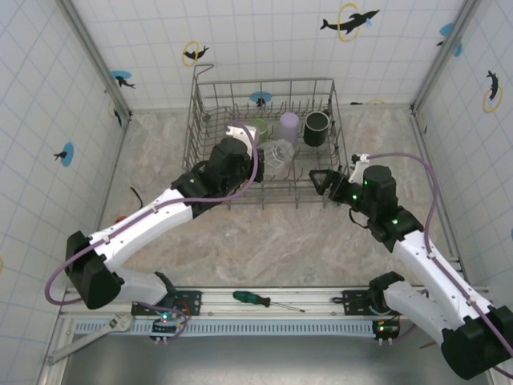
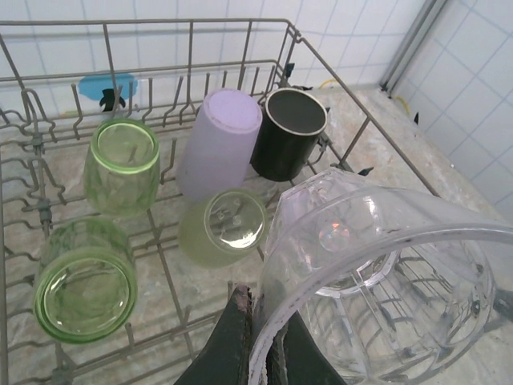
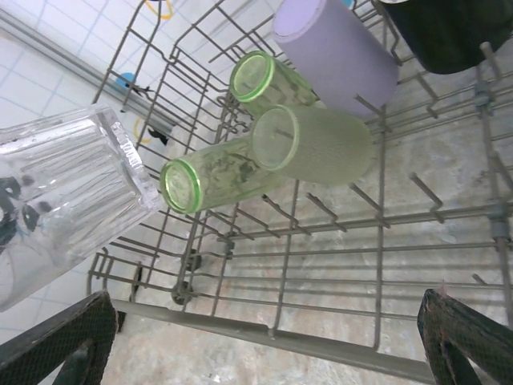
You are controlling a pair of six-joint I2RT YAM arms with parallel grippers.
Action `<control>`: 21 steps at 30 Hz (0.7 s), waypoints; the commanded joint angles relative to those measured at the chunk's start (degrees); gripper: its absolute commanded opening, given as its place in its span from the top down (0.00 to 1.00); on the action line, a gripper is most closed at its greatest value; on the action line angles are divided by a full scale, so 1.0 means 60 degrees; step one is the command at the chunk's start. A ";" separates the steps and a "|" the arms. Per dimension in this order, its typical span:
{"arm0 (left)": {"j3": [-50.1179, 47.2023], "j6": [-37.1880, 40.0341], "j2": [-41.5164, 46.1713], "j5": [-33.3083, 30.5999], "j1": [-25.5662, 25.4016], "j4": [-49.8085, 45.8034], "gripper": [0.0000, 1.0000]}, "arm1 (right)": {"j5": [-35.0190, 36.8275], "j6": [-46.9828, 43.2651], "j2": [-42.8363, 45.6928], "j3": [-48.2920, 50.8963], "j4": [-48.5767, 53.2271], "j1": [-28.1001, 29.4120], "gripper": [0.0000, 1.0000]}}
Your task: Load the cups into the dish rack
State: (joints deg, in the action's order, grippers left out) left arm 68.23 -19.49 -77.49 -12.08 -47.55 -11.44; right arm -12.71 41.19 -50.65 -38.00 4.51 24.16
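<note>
Left hand clamps the rim of a clear tumbler, tilted over the middle of the dish rack. Likely light, rigid, slick — pinch the rim wall, not the curved body. Right hand stands released over the front right corner of the dish rack.

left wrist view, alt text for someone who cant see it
The left gripper pinches the rim of a clear cup, held tilted in the foreground over the rack. Beyond it in the rack sit three green cups, a lilac cup and a black mug.
</note>
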 commanded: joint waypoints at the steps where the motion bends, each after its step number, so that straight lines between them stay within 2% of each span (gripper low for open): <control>1: -0.0231 -0.0158 0.0289 0.0709 0.0393 0.0867 1.00 | -0.0795 0.0326 -0.0380 -0.0625 -0.0912 -0.0114 0.00; 6: -0.0667 -0.0233 0.0347 0.1266 0.0868 0.1620 1.00 | -0.1058 0.0545 -0.0940 -0.0848 -0.1416 -0.0238 0.00; 11: -0.0955 -0.0037 0.0238 0.1697 0.1176 0.2354 1.00 | -0.1456 0.1618 -0.1270 -0.0407 -0.3459 -0.0459 0.00; 16: -0.1438 -0.0097 0.0190 0.2257 0.1600 0.3367 1.00 | -0.2210 0.2276 -0.2144 -0.0714 -0.4394 -0.0535 0.00; 21: -0.1752 -0.0647 -0.0027 0.3132 0.2029 0.4453 1.00 | -0.2392 0.2852 -0.2796 -0.0925 -0.5361 -0.0544 0.00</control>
State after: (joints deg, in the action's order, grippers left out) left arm 58.17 -20.88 -77.36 2.04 -36.42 6.79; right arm -24.95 55.00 -66.39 -40.47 -19.77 21.12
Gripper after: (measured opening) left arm 0.084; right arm 0.997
